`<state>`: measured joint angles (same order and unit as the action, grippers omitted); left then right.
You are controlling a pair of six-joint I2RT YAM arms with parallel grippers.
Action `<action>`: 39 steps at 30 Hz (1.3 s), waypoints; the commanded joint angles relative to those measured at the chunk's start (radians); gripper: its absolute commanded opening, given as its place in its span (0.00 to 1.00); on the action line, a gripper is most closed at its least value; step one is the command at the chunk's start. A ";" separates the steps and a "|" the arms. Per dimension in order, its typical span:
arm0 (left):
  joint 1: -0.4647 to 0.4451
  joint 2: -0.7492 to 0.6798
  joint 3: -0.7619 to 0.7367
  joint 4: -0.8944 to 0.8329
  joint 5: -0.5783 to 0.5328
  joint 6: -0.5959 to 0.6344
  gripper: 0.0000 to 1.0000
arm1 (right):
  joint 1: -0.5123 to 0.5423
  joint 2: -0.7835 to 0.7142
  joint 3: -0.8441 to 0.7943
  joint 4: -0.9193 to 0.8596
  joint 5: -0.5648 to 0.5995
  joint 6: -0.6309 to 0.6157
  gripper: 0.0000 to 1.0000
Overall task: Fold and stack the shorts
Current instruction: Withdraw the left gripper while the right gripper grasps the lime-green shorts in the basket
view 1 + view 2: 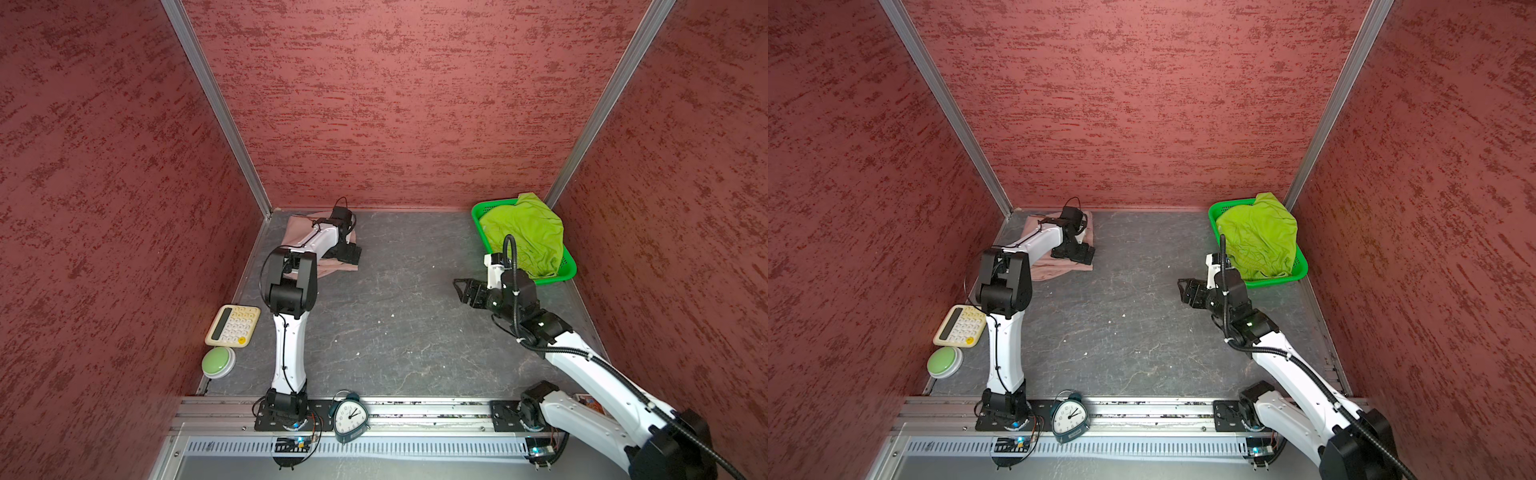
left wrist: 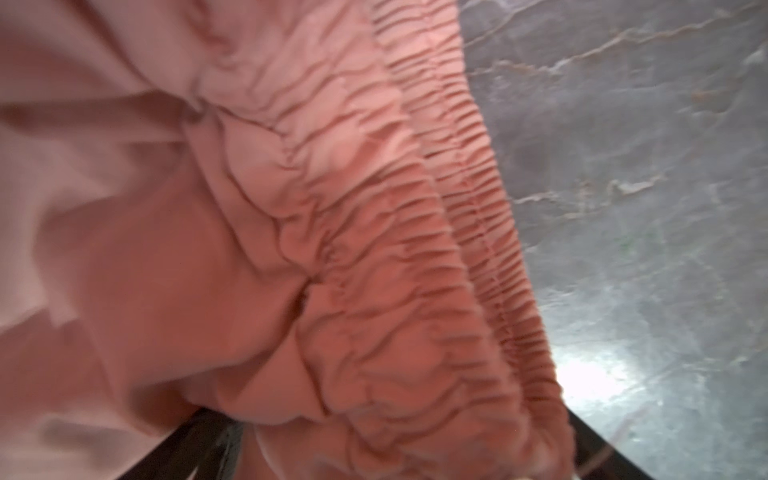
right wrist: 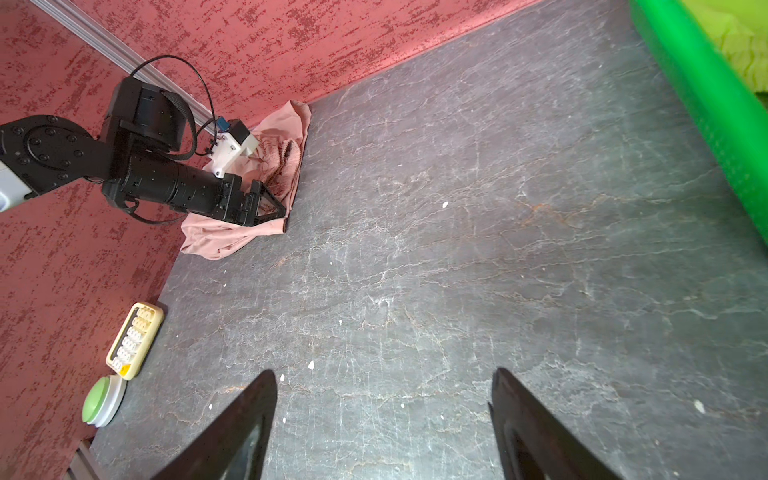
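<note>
Left gripper (image 3: 271,206) spread over pink shorts (image 3: 216,241), far left.
Its wrist view alone shows the gathered waistband (image 2: 457,249); right gripper (image 3: 384,374) gapes empty over table (image 3: 457,257).

You have one pair of shorts (image 1: 297,230) on the table (image 1: 415,311) far left, the other pair (image 1: 523,232) in the basket (image 1: 557,280) far right. The calculator (image 1: 232,325) and button (image 1: 218,362) are near left, the clock (image 1: 350,417) nearest.

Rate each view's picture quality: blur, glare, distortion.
Left wrist view: soft and smeared, the pink shorts fill most of it, with a white glare patch on the table. Right wrist view: table sharp, green basket close and out of focus. Both top views: sharp, evenly lit, wide-angle stretch toward the corners.
</note>
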<state>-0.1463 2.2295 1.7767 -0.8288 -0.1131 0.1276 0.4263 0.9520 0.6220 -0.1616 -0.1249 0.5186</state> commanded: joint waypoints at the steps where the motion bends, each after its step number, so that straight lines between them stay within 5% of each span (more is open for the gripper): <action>1: 0.070 0.034 0.001 -0.019 -0.008 0.038 0.99 | -0.006 0.012 0.047 0.004 -0.010 -0.022 0.82; 10: 0.117 -0.009 0.010 0.006 -0.016 0.044 0.99 | -0.045 0.076 0.186 -0.126 0.139 -0.109 0.86; 21: 0.087 -0.258 0.122 -0.046 0.121 -0.050 0.99 | -0.324 0.343 0.501 -0.278 0.167 -0.264 0.93; 33: -0.011 -0.763 -0.372 0.242 0.501 -0.280 0.99 | -0.518 0.896 0.968 -0.476 0.288 -0.389 0.93; 39: -0.060 -0.862 -0.517 0.239 0.505 -0.295 0.99 | -0.546 1.069 1.089 -0.511 0.368 -0.433 0.97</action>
<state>-0.1867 1.4204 1.2942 -0.6144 0.3626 -0.1417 -0.1089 1.9934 1.6482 -0.6113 0.1627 0.1398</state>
